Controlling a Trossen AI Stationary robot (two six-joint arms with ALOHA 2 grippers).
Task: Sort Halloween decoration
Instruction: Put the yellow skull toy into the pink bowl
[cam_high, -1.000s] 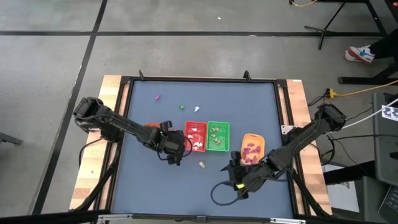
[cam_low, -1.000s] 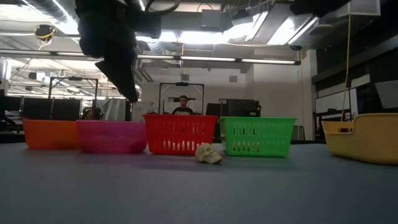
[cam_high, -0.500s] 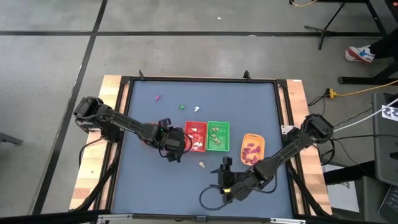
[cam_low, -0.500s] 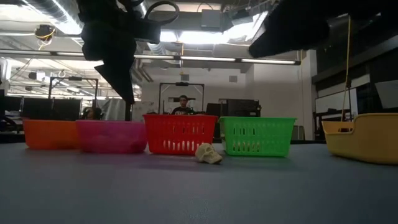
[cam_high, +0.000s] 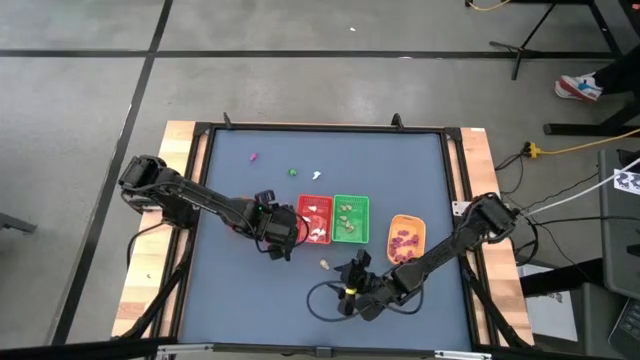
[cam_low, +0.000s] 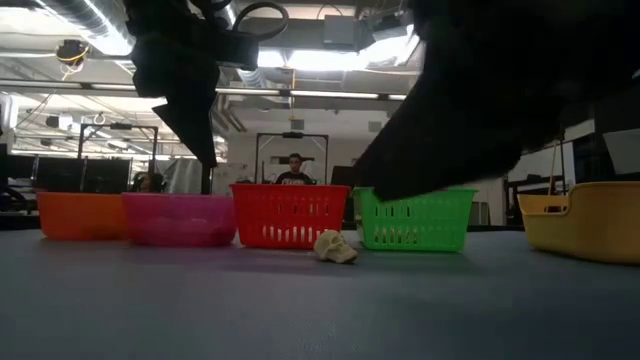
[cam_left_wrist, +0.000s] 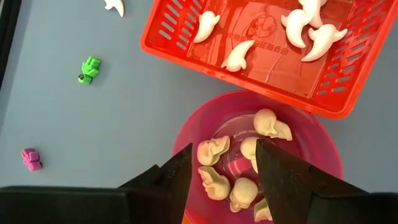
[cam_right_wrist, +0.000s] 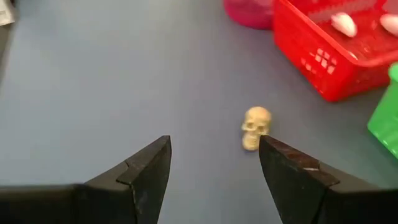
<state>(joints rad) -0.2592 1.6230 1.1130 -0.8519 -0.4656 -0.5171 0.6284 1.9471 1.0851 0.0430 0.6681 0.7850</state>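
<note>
Cream skull (cam_right_wrist: 255, 127) lying alone on bare blue table (cam_high: 230, 290), just before red basket (cam_right_wrist: 336, 50), my right gripper (cam_right_wrist: 214, 165) spread wide near it, left gripper (cam_left_wrist: 222, 171) apparently parted over pink bowl (cam_left_wrist: 193, 134) of skulls

The table top (cam_high: 240, 290) is slate blue with pale wood edges; the slotted basket (cam_left_wrist: 261, 53) is red, holding white ghosts (cam_left_wrist: 239, 56); the bowl (cam_left_wrist: 258, 171) is translucent magenta, its skulls (cam_left_wrist: 273, 124) cream; the neighbouring basket (cam_low: 412, 220) is green; lower right, a tray (cam_low: 585, 222) is yellow.
</note>
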